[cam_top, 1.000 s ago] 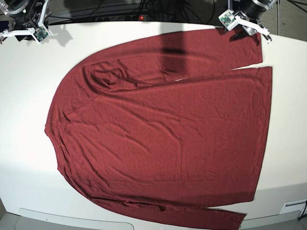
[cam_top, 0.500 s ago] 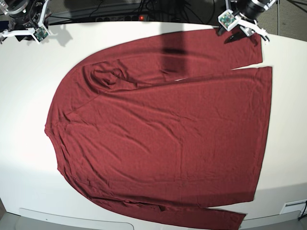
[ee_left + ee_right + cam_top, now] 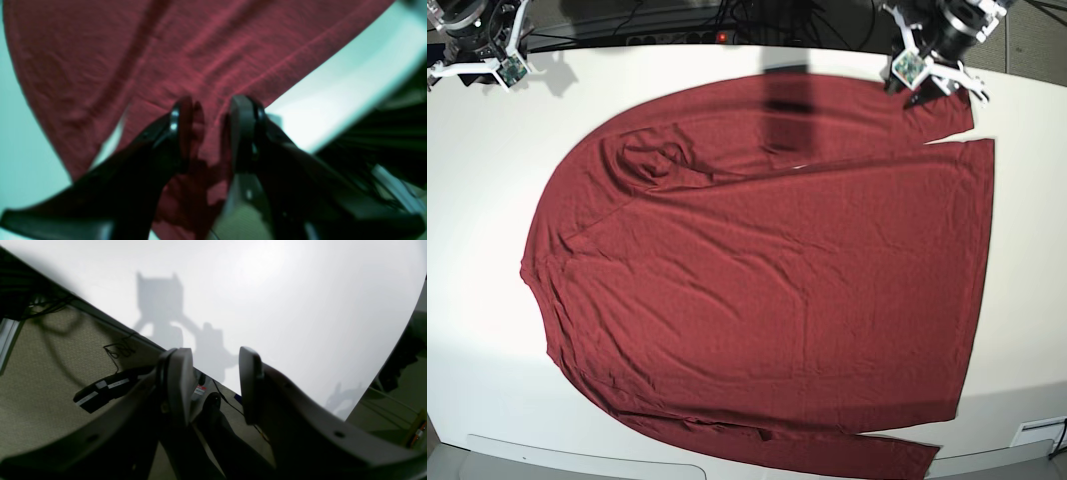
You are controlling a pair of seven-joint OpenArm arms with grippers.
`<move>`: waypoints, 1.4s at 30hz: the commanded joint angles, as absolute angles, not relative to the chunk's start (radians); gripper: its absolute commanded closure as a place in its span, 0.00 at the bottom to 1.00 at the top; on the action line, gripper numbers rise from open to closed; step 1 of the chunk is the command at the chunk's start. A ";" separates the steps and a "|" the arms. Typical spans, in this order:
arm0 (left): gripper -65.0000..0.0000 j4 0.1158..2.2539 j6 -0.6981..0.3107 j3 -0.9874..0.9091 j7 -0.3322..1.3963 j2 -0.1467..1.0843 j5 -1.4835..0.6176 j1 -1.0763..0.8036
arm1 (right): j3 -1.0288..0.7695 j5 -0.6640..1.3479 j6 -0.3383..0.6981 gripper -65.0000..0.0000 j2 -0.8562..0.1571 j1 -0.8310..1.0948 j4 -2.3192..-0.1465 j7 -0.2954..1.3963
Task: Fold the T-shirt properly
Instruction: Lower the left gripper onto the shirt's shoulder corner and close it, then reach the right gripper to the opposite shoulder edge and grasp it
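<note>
The left gripper sits at the upper right of the base view, its dark fingers parted with a gap between them. The right gripper sits at the upper left corner, jaws likewise apart.

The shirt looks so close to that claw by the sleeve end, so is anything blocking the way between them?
Nothing visible does. The left gripper is down with its jaws apart at the sleeve end of the shirt, already touching the cloth. The table around it shows nothing else near that spot.
</note>
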State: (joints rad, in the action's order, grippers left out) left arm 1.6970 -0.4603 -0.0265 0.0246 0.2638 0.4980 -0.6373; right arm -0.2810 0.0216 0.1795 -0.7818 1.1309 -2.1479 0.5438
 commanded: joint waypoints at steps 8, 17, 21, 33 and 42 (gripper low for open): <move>0.84 1.672 -0.615 -0.029 0.132 0.270 0.553 -0.624 | -0.289 0.022 0.152 0.64 -0.792 1.142 -2.165 0.540; 1.00 1.672 -0.637 -0.029 0.136 0.270 0.546 -0.630 | -0.289 0.021 0.154 0.64 -0.793 1.142 -2.165 0.449; 1.00 1.672 -0.637 -0.029 0.149 0.270 0.478 -0.629 | -0.289 -0.055 0.219 0.64 -0.793 1.141 -2.165 0.326; 1.00 1.673 -0.637 -0.029 0.104 0.269 0.466 -0.632 | -0.139 -0.308 0.370 0.55 -0.833 0.976 -2.151 0.183; 1.00 1.673 -0.637 -0.029 0.104 0.269 0.466 -0.632 | 0.127 -0.555 0.368 0.55 -0.844 0.761 -1.940 0.183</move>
